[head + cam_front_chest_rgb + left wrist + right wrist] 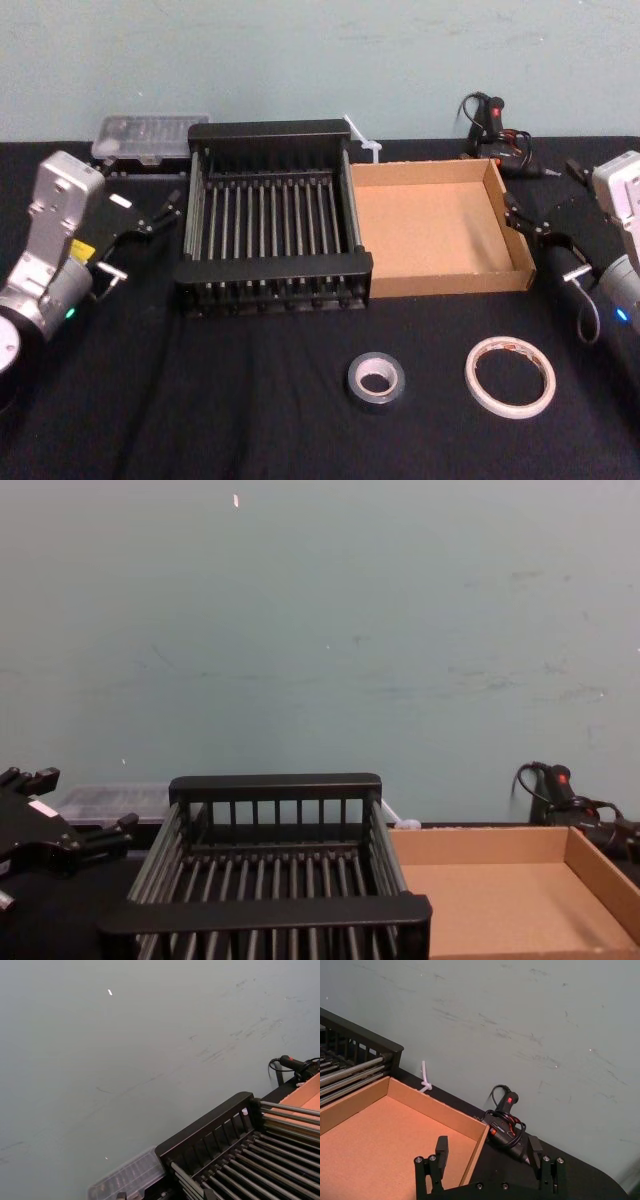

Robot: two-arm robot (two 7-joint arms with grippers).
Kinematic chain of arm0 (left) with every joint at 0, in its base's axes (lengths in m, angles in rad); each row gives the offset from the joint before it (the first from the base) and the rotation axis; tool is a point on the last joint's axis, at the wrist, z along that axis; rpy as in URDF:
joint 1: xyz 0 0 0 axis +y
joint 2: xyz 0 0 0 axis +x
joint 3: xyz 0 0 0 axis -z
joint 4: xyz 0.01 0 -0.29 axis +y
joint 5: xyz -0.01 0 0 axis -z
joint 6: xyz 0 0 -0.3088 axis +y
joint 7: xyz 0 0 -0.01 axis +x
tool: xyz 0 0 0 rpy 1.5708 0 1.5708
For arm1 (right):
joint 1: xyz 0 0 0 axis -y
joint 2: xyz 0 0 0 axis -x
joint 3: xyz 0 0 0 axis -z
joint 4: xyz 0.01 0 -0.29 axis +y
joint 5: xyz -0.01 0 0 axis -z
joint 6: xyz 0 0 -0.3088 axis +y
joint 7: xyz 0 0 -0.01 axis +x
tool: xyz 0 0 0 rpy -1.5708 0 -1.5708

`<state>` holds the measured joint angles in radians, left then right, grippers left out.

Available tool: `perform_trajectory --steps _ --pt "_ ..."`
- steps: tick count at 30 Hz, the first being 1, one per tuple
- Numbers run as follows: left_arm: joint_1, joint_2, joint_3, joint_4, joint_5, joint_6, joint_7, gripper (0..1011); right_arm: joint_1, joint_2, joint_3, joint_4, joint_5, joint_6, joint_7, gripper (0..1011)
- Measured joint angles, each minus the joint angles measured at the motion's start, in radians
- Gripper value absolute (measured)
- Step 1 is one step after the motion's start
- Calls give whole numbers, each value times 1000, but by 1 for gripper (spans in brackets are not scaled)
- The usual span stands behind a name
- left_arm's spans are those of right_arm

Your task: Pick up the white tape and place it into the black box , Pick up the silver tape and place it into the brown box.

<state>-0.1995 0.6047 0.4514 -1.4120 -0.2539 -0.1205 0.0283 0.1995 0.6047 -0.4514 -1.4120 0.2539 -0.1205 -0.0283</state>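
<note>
The silver tape (377,381) lies flat on the black cloth near the front, and the white tape (510,374) lies flat to its right. Behind them stand the black box (270,132), with nothing in it, and the brown box (437,289), touching its right side and equally bare inside. My left gripper (145,197) hovers open just left of the black box (275,785) and shows again as the left gripper (75,802) in the chest view. My right gripper (545,195) hovers open over the right wall of the brown box (435,1110); its fingers (441,1147) stand wide apart with nothing between them.
A clear plastic case (150,135) sits at the back left. A black corded hand tool (495,130) lies at the back right, and a white zip tie (360,140) sits behind the boxes. A grey-green wall closes off the table's far edge.
</note>
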Motion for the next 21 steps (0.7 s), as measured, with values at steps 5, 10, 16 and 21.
perform_trajectory --steps 5,10,16,21 --pt "0 0 0 0 0 0 0 1001 0 0 0 0 0 0 0 1002" --pt "0 0 0 0 0 0 0 1001 0 0 0 0 0 0 0 1002" --pt "0 0 0 0 0 0 0 1001 0 0 0 0 0 0 0 1002" --pt "0 0 0 0 0 0 0 1001 0 0 0 0 0 0 0 1002"
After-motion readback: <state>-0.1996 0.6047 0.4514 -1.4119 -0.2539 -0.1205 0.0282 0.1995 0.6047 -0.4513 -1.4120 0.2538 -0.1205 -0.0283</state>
